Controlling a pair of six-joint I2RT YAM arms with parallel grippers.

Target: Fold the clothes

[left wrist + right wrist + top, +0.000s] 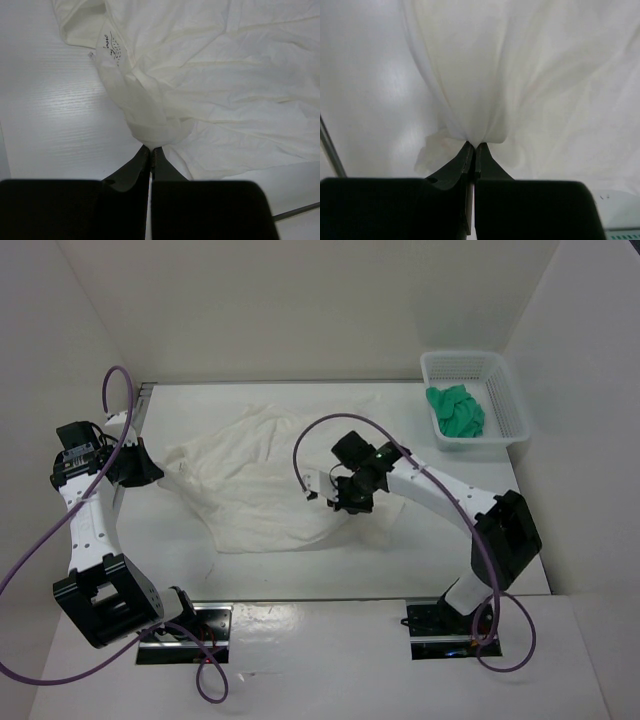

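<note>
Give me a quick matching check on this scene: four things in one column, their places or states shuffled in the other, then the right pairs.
Things
1. large white garment of thin wrinkly fabric
2. small bright green cloth
3. white plastic mesh basket
4. right gripper

Places or states
A. at the far right corner of the table
B. spread wrinkled across the table's middle
C. shut, pinching white fabric
D. bunched inside a container

Pairs: 1-B; 2-D; 3-A; 4-C
</note>
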